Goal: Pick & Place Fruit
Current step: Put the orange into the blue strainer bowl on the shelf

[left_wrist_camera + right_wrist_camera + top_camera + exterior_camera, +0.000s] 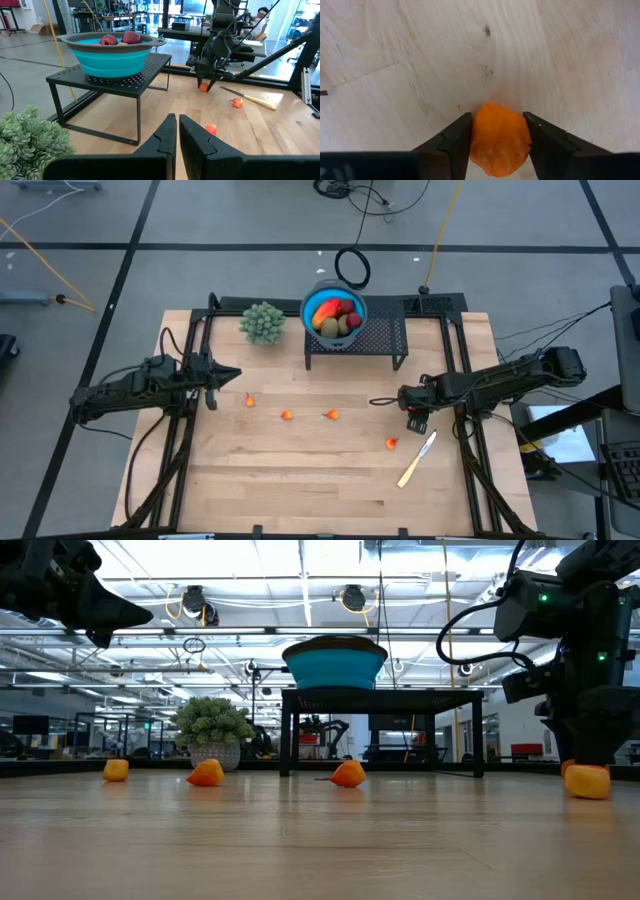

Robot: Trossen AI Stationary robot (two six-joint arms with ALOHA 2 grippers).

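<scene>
The right gripper (497, 137) clamps an orange fruit piece (499, 140) on the counter (420, 60), seemingly to lift it; left gripper (176, 137) clenched, idle.

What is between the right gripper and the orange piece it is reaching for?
Nothing visible. The right gripper already has its fingers on either side of the orange piece on the bare table, and both look in contact with it.

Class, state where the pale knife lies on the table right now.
In the high view the knife lies diagonally on the table's right side, just below the right gripper, with an orange fruit piece beside its tip.
</scene>
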